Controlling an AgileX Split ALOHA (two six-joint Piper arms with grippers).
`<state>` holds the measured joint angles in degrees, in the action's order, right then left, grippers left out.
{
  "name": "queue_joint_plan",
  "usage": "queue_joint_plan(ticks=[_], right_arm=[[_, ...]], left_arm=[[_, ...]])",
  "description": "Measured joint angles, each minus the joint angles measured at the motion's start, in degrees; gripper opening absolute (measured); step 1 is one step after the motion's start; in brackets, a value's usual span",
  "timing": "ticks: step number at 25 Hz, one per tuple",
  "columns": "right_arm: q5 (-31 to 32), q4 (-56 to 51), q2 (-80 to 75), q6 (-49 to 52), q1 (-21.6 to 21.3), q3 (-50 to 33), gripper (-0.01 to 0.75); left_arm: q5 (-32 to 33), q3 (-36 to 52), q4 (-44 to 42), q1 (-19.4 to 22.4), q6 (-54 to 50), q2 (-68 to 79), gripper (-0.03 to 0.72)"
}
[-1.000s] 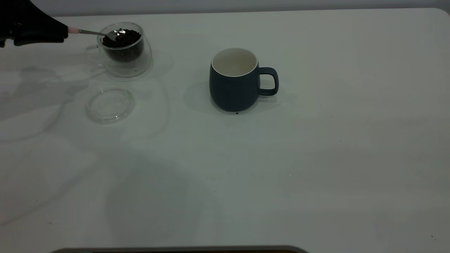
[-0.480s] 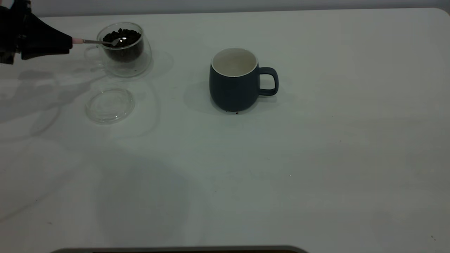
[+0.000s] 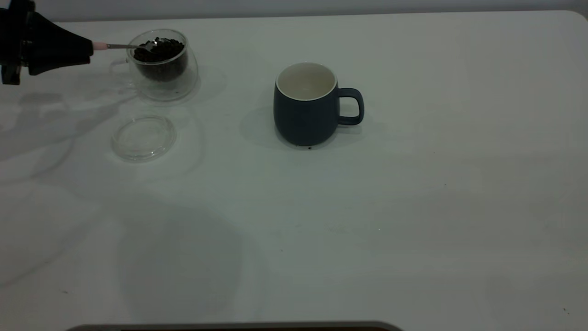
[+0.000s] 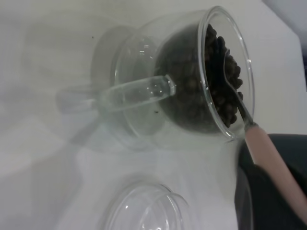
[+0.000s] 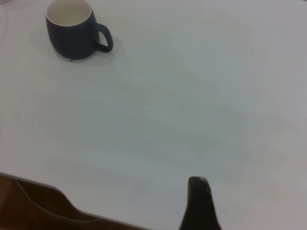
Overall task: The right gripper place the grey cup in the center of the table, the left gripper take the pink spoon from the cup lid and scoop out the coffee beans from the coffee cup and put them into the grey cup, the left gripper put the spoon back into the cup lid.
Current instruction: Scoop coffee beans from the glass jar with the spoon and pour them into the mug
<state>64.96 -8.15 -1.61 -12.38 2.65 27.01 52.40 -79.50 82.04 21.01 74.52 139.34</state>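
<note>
Scooping stage: spoon in the beans, mug waiting empty.

At far left the black tapered left claw [image 3: 85, 46] grips the pale pink-handled metal spoon [image 3: 120, 46], its bowl in the dark roasted coffee beans [image 3: 161, 48] inside the clear glass cup [image 3: 161, 64]. The flat round clear glass lid [image 3: 144, 137] lies nearby, bare. The rounded blue-grey mug [image 3: 305, 108] already stands mid-desk [image 3: 413, 207], apparently empty. Transfer and spoon return remain. The right claw [image 5: 199, 203] is parked; its state is unclear.

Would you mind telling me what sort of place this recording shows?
Probably a robot test bench set up as a coffee corner: a plain white tabletop, a clear glass cup of dark roasted beans, and a black robot hand holding a pink-handled spoon.
</note>
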Motion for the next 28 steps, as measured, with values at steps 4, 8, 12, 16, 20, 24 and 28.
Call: queue_joint_plan(ticks=[4,8,12,16,20,24,28], right_arm=[[0.0,0.0,0.0,0.0,0.0,0.0,0.591],[0.0,0.0,0.0,0.0,0.0,0.0,0.591],[0.0,-0.1,0.0,0.0,0.0,0.0,0.591],[0.0,-0.1,0.0,0.0,0.0,0.0,0.591],[0.0,-0.1,0.0,0.0,0.0,0.0,0.591],[0.0,-0.1,0.0,0.0,0.0,0.0,0.591],[0.0,-0.1,0.0,0.0,0.0,0.0,0.591]], left_arm=[[2.1,0.0,0.1,1.1,-0.8,0.0,0.125],[4.3,0.0,0.4,1.7,-1.6,0.4,0.125],[6.3,-0.1,1.4,1.7,-2.1,2.3,0.125],[9.0,-0.2,3.8,1.7,-2.2,3.9,0.125],[11.0,-0.2,4.4,1.7,-2.4,4.1,0.125],[12.4,-0.2,4.7,1.7,-2.4,4.1,0.125],[12.5,-0.3,4.8,1.1,-3.4,4.1,0.125]])
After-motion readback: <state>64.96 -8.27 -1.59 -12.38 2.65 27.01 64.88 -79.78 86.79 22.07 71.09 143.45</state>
